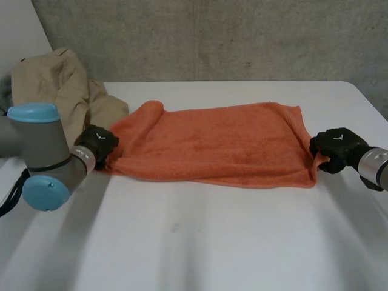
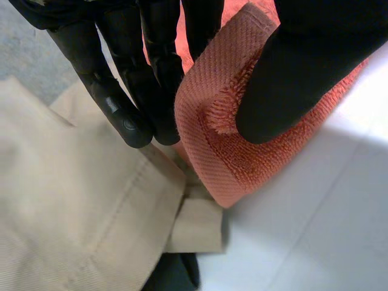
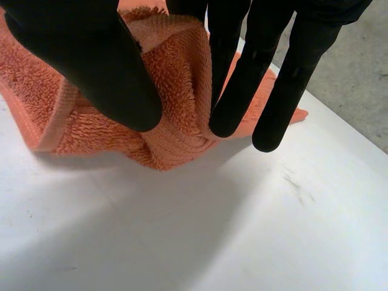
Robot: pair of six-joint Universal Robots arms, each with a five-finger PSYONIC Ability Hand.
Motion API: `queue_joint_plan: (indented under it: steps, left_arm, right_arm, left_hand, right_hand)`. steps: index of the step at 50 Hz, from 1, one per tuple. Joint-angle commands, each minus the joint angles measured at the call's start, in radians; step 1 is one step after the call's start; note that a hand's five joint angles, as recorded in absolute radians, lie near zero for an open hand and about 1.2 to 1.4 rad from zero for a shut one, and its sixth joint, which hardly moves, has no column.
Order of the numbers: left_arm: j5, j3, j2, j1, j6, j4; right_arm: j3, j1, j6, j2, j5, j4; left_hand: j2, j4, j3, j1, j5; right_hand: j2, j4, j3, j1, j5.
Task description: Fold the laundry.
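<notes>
An orange towel (image 1: 218, 142) lies spread across the middle of the white table (image 1: 200, 242), folded in half with a doubled edge toward me. My left hand (image 1: 97, 144) pinches the towel's near left corner (image 2: 224, 157) between thumb (image 2: 291, 73) and fingers (image 2: 130, 115). At the opposite end, my right hand (image 1: 336, 148) grips the near right corner (image 3: 163, 115), with the thumb (image 3: 103, 66) pressing the terry against the fingers (image 3: 233, 91). That corner is bunched and lifted slightly off the table.
A beige garment (image 1: 60, 91) is heaped at the table's far left, right beside my left hand; its hem (image 2: 91, 218) lies under the fingers. A grey concrete wall (image 1: 242, 36) stands behind the table.
</notes>
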Motion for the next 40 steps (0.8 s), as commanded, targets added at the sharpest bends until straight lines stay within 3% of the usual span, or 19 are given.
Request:
queue_joint_plan:
  steps: [1,9,15,17,21,26,30,34,40]
  left_arm:
    - [0.015,-0.104,0.161,-0.011,-0.04,-0.043]
    - [0.081,-0.183,0.565,0.021,-0.207,-0.131]
    - [0.15,-0.073,0.81,0.061,-0.445,-0.216]
    - [0.17,-0.046,0.823,0.081,-0.505,-0.237]
    - [0.199,0.001,0.794,0.113,-0.591,-0.272]
    - [0.182,0.035,0.677,0.102,-0.603,-0.322]
    - [0.131,0.082,0.529,0.076,-0.589,-0.353]
    - [0.038,0.211,0.331,0.041,-0.533,-0.384]
    - [-0.063,0.498,0.169,-0.005,-0.444,-0.384]
  right_arm:
    - [-0.066,-0.016,-0.015,-0.055,0.038,0.19]
    - [-0.293,-0.117,-0.002,-0.219,0.052,0.548]
    - [-0.473,-0.156,0.145,-0.322,0.049,0.568]
    - [-0.501,-0.167,0.196,-0.341,0.05,0.559]
    - [-0.525,-0.194,0.285,-0.344,0.05,0.528]
    - [-0.504,-0.151,0.275,-0.301,0.052,0.519]
    - [-0.484,-0.116,0.19,-0.231,0.078,0.533]
    - [-0.51,-0.059,0.102,-0.126,0.159,0.521]
    - [-0.645,0.019,0.132,-0.033,0.262,0.384]
  left_hand:
    - [0.212,0.205,0.215,0.26,0.249]
    - [0.212,0.205,0.215,0.26,0.249]
    - [0.212,0.205,0.215,0.26,0.249]
    - [0.212,0.205,0.215,0.26,0.249]
    - [0.212,0.205,0.215,0.26,0.249]
    - [0.212,0.205,0.215,0.26,0.249]
    - [0.212,0.205,0.215,0.26,0.249]
    - [0.212,0.205,0.215,0.26,0.249]
    - [0.212,0.205,0.215,0.26,0.249]
  right_hand:
    - [0.24,0.202,0.21,0.266,0.234]
    - [0.24,0.202,0.21,0.266,0.234]
    - [0.24,0.202,0.21,0.266,0.234]
    - [0.24,0.202,0.21,0.266,0.234]
    - [0.24,0.202,0.21,0.266,0.234]
    - [0.24,0.202,0.21,0.266,0.234]
    - [0.24,0.202,0.21,0.266,0.234]
    - [0.24,0.202,0.21,0.266,0.234]
    - [0.24,0.202,0.21,0.266,0.234]
